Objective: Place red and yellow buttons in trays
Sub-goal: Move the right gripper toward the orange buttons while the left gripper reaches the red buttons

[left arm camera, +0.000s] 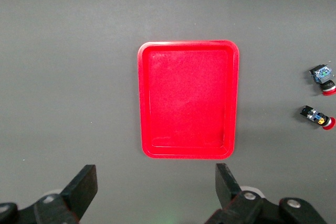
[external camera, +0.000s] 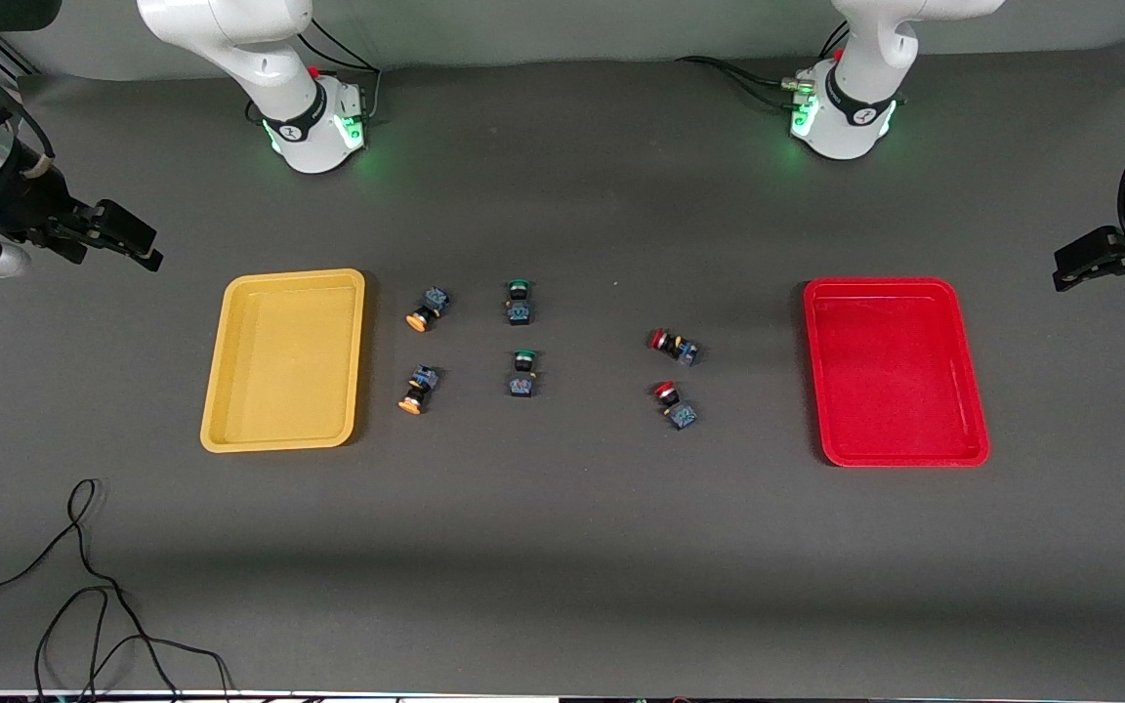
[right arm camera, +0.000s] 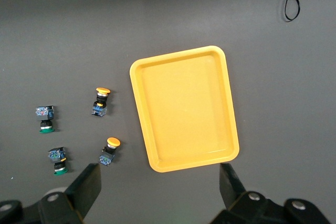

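Low in the front view, lower left corner: a loose black cable (external camera: 84, 586) on the dark table (external camera: 562, 547).

Mid-frame, a band of things across the table. Toward the right arm's end, the yellow tray (external camera: 284, 359), nothing in it. Just beside it, two yellow buttons lying on their sides: the nearer yellow button (external camera: 417, 390) and the farther yellow button (external camera: 428, 309), both apart from the tray rim. At frame centre, two green buttons, one (external camera: 522, 374) nearer the camera, the other (external camera: 519, 302) farther. Right of centre in the frame, two red buttons, also on their sides: the nearer red button (external camera: 675, 405) and the farther red button (external camera: 673, 346). Well apart from them, toward the left arm's end, the red tray (external camera: 895, 369), nothing in it.

Frame edges, upper half: right pincer (external camera: 138, 244) at the left edge, in the air over bare table by the yellow tray's end; left pincer (external camera: 1075, 264) at the right edge, over bare table by the red tray's end.

Right wrist view: pincer fingers (right arm camera: 86, 187) spread wide, nothing between them; yellow tray and both yellow buttons below.

Left wrist view: pincer fingers (left arm camera: 84, 187) likewise spread wide, holding nothing; red tray centre frame, both red buttons at its right edge.

Top of the front view: both arm bases, green lights on.
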You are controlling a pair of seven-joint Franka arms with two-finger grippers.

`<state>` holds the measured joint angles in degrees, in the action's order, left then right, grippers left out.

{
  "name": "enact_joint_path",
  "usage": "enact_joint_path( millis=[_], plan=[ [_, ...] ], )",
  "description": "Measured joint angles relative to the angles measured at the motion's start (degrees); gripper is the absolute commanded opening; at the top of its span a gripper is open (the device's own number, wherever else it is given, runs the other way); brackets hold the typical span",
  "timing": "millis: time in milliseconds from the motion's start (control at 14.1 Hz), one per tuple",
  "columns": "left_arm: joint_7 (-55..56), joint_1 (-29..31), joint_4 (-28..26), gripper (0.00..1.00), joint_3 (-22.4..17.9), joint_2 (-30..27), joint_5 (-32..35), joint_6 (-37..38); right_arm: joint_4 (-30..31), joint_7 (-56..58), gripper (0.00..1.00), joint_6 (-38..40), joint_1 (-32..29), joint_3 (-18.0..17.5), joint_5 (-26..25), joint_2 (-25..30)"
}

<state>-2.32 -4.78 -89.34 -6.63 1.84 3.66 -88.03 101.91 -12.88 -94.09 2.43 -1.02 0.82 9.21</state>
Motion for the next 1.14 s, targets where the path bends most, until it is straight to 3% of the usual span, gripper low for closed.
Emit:
enact_joint_path(
  millis=[355,639,852,1135],
  plan=[
    [0.0,0.0,0.2,1.00,0.0,0.0,-0.4,0.7,0.2,-0.2,1.00,0.9,0.2,-0.7,0.4,-0.3],
    [0.0,0.0,1.6,1.00,0.1,0.6,-0.7,2.1,0.7,-10.0,1.00,-0.1,1.5,-8.3,1.1,-3.3],
    [0.1,-0.2,1.9,1.00,1.2,1.2,-1.1,3.4,3.6,-20.6,1.00,-6.4,2.3,-13.9,2.8,-7.1],
    [8.1,-0.7,2.1,1.00,7.5,4.4,-1.5,4.3,15.5,-29.2,1.00,-21.5,4.3,-15.6,4.9,-11.3]
  ],
)
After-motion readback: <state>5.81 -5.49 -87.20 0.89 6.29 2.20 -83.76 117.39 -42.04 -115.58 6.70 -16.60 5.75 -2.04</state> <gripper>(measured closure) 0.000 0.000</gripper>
